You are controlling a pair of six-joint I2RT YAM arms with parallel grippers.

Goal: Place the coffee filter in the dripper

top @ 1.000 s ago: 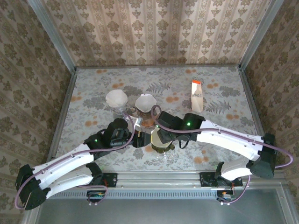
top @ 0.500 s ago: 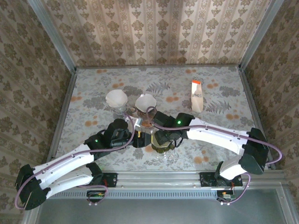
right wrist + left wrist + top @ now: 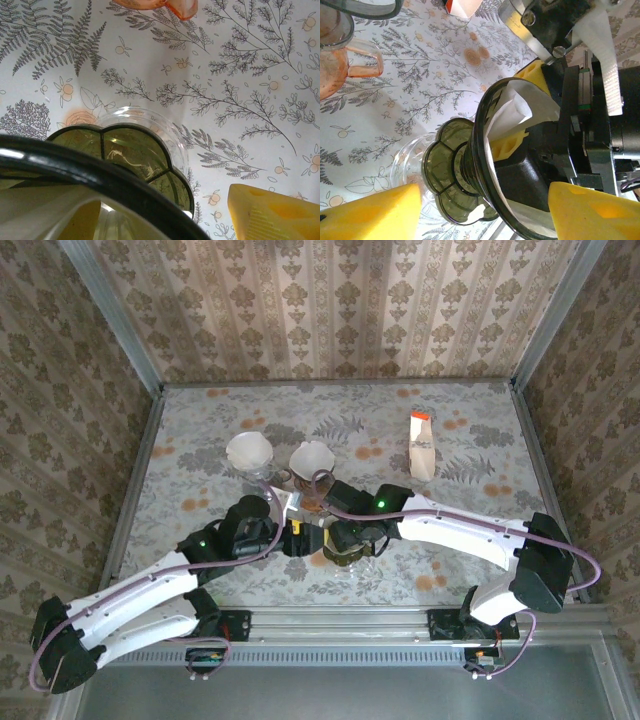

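Coffee filter (image 3: pixel 519 106) lying inside dark glass dripper (image 3: pixel 447 165)

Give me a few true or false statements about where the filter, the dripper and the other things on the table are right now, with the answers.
1. A white paper filter sits inside the dark green dripper. True.
2. The dripper's base sits on the pink jug. False: it sits over a clear glass, and the pink jug stands apart from it.
3. One yellow finger of the right gripper reaches inside the dripper. True.
4. The orange-topped carton touches the dripper. False: the carton is well away from it, toward the far right of the table.
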